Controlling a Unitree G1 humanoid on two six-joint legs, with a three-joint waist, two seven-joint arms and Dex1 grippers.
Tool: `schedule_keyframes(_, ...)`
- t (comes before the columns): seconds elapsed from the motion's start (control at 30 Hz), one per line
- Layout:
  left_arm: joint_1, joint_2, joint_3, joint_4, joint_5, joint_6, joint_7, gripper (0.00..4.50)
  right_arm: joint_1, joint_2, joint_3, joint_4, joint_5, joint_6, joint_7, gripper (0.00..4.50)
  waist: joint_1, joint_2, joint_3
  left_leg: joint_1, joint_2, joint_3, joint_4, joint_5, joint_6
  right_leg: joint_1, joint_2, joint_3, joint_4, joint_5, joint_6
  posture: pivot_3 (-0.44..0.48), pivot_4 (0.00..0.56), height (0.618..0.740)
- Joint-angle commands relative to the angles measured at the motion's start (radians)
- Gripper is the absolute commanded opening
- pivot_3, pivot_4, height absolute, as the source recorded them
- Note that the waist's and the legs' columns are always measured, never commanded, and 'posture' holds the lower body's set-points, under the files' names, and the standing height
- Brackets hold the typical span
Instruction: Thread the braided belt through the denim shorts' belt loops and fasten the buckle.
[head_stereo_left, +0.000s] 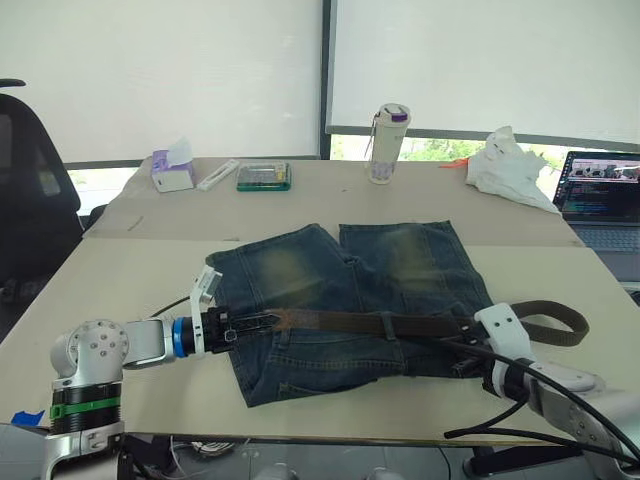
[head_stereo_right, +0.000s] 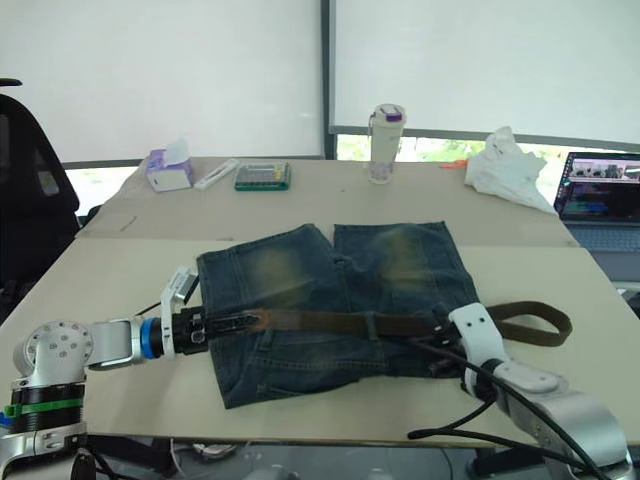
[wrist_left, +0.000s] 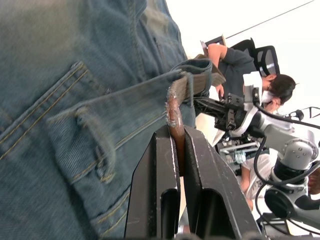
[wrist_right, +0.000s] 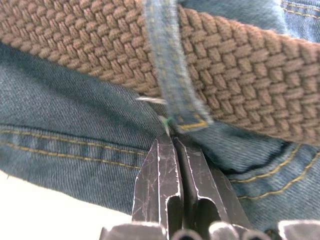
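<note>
Nearest, the left gripper (head_stereo_left: 222, 328) pinches the end of the dark brown braided belt (head_stereo_left: 400, 324) at the left edge of the faded blue denim shorts (head_stereo_left: 340, 300), which lie flat mid-table. That woven strap runs along the waistband under a denim belt loop (wrist_right: 170, 65). Its far-right end curls loose on the table beyond the right gripper (wrist_right: 172, 150), whose fingers are pressed together against the denim. Threading is still under way; fastening comes after, and I can't pick out the buckle.
</note>
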Motion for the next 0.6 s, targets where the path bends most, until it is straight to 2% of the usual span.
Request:
schedule_keyframes(0.03, 0.02, 0.034, 0.001, 0.007, 0.014, -0.043, -0.051, 0.0, 0.037, -0.01, -0.089, -0.011, -0.012, 0.011, 0.001, 0.05, 0.0, 0.0, 0.0, 0.0, 0.0, 0.0, 0.0, 0.0, 0.0, 0.0, 0.0, 0.0, 0.0, 0.0, 0.0, 0.0, 0.15, 0.74)
schedule_keyframes(0.1, 0.029, 0.052, -0.003, 0.018, 0.011, -0.043, -0.079, 0.0, 0.062, -0.038, -0.094, 0.0, -0.052, -0.012, -0.006, 0.05, 0.001, 0.0, 0.0, 0.0, 0.001, 0.0, 0.0, 0.0, 0.0, 0.0, 0.0, 0.0, 0.0, 0.0, 0.0, 0.0, 0.15, 0.74)
schedule_keyframes(0.2, 0.039, 0.075, -0.024, 0.022, 0.015, -0.05, -0.122, 0.0, 0.061, -0.016, -0.147, -0.004, -0.006, -0.005, 0.018, 0.05, 0.002, 0.001, 0.0, 0.0, 0.001, 0.0, 0.0, 0.0, 0.0, 0.0, -0.002, 0.0, 0.0, 0.0, 0.0, 0.0, 0.15, 0.74)
schedule_keyframes(0.3, 0.027, 0.07, -0.029, 0.045, 0.018, -0.06, -0.148, 0.0, 0.053, 0.035, -0.257, -0.096, 0.188, 0.029, 0.113, 0.93, 0.0, 0.002, 0.001, -0.001, 0.001, 0.0, 0.0, 0.0, 0.0, -0.001, -0.006, 0.0, -0.001, 0.0, 0.0, 0.0, 0.15, 0.74)
schedule_keyframes(0.37, 0.007, 0.044, -0.04, 0.059, 0.015, -0.058, -0.155, 0.0, 0.061, 0.091, -0.336, -0.177, 0.44, 0.037, 0.15, 1.57, -0.001, 0.002, 0.001, -0.001, 0.001, 0.0, -0.001, 0.0, 0.0, -0.001, -0.006, 0.0, 0.0, 0.0, 0.0, 0.0, 0.15, 0.74)
schedule_keyframes(0.43, -0.015, 0.007, -0.053, 0.076, 0.012, -0.059, -0.154, 0.0, 0.073, 0.114, -0.347, -0.23, 0.687, 0.02, 0.118, 2.34, -0.002, 0.002, 0.001, -0.001, 0.003, -0.001, -0.001, 0.0, 0.0, -0.001, -0.004, 0.0, 0.0, 0.0, 0.0, 0.0, 0.15, 0.74)
schedule_keyframes(0.47, -0.026, -0.016, -0.06, 0.084, 0.011, -0.059, -0.15, 0.0, 0.063, 0.138, -0.302, -0.248, 0.768, 0.004, 0.055, 2.59, -0.003, 0.002, 0.001, -0.001, 0.004, -0.001, -0.001, 0.0, 0.0, -0.001, -0.004, 0.001, 0.0, 0.0, 0.0, 0.0, 0.15, 0.74)
schedule_keyframes(0.6, -0.07, -0.088, -0.049, 0.116, -0.011, -0.04, -0.131, 0.0, -0.005, 0.222, -0.084, -0.249, 0.889, -0.03, -0.184, 2.59, -0.01, 0.001, 0.001, -0.001, 0.005, -0.001, -0.001, 0.0, 0.0, -0.001, -0.005, 0.001, 0.0, 0.0, -0.001, 0.0, 0.15, 0.74)
